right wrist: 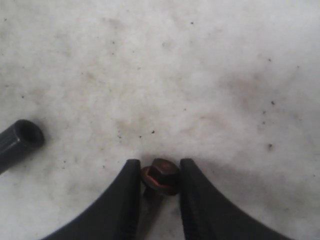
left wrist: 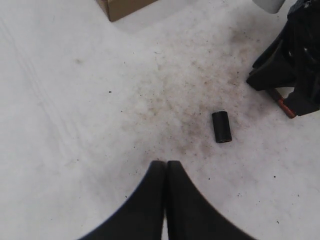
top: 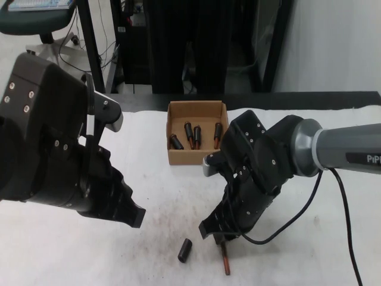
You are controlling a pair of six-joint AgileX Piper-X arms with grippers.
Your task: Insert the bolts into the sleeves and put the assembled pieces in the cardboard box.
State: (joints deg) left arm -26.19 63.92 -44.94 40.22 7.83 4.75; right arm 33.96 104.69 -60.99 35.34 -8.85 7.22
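One sleeve (top: 185,250) lies on its side on the white tabletop (top: 71,250), nearest the camera, its open end showing in the right wrist view (right wrist: 20,142). Just beside it, toward the right arm, is a copper-coloured bolt (top: 225,260), apart from the sleeve and with its shank pointing toward the near edge.

The right gripper (right wrist: 160,161) comes down over the bolt's far end. Its two fingers (right wrist: 127,195) sit against either side of the bolt's head (right wrist: 160,177), so it is closed on the bolt. From the high view I cannot tell whether the shank rests on the tabletop or is just off it.

On the other side of the sleeve, the left gripper (left wrist: 166,165) hangs over a patch of the tabletop smudged with dark specks. Its fingers are pressed together with nothing between them, and the sleeve (left wrist: 221,126) lies near its tips, apart from them.

Farther back, near the tabletop's far edge, stands the open cardboard box (top: 196,157). Four assembled pieces (top: 189,132) lie inside it, side by side on its floor.
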